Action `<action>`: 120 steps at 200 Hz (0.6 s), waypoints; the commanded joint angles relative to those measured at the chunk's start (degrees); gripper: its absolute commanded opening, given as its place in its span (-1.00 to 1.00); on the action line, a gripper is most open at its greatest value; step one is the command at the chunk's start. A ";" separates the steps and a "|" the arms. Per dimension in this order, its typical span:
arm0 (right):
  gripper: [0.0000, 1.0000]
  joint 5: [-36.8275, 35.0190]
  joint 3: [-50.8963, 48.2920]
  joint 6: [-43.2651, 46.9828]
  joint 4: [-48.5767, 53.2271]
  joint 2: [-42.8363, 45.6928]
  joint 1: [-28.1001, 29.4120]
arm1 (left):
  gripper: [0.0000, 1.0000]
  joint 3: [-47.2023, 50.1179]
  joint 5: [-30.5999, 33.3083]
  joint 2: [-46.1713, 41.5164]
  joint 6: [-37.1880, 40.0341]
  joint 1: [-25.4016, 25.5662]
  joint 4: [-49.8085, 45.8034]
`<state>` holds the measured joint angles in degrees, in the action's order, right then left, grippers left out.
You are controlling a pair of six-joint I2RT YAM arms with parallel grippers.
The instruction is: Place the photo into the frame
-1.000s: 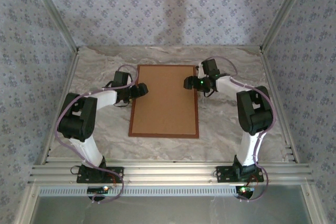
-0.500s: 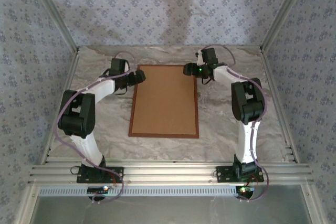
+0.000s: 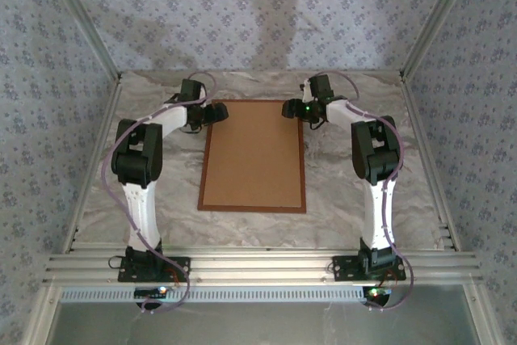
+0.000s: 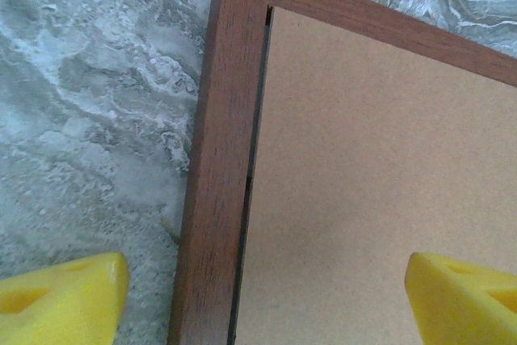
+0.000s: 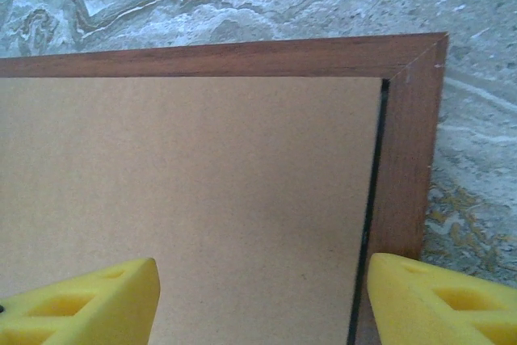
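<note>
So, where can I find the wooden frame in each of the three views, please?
Top external: the frame lies flat in the middle of the marble table.
Left wrist: its far left corner is at top centre, and one rail runs down the picture.
Right wrist: its far right corner is at upper right.
Shared landmark: the plain brown board inside the frame.

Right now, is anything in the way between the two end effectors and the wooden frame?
Nothing visible. The open left end effector hovers over the far left corner of the frame, the open right end effector over its far right corner. A brown backing board fills the frame's opening.
</note>
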<state>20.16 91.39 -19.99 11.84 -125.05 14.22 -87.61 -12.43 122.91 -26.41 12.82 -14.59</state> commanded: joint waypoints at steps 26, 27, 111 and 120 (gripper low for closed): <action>0.34 7.31 -0.62 -1.84 0.26 -0.26 0.51 | 0.74 -4.51 -4.30 3.14 1.63 1.89 -3.95; 0.34 7.42 -0.70 -1.87 0.23 -0.23 0.53 | 0.74 -4.55 -4.37 3.13 1.63 1.92 -3.95; 0.21 12.46 -6.40 -3.94 -1.78 6.03 0.16 | 0.72 -8.35 -4.51 4.62 0.30 3.88 -4.33; 0.21 12.12 -6.44 -2.89 -0.70 7.10 -0.19 | 0.72 -9.20 -3.89 4.78 0.64 3.88 -4.85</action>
<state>30.57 85.52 -24.12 8.49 -122.41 14.39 -94.24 -15.07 126.72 -25.56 15.70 -17.37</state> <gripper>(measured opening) 0.607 0.858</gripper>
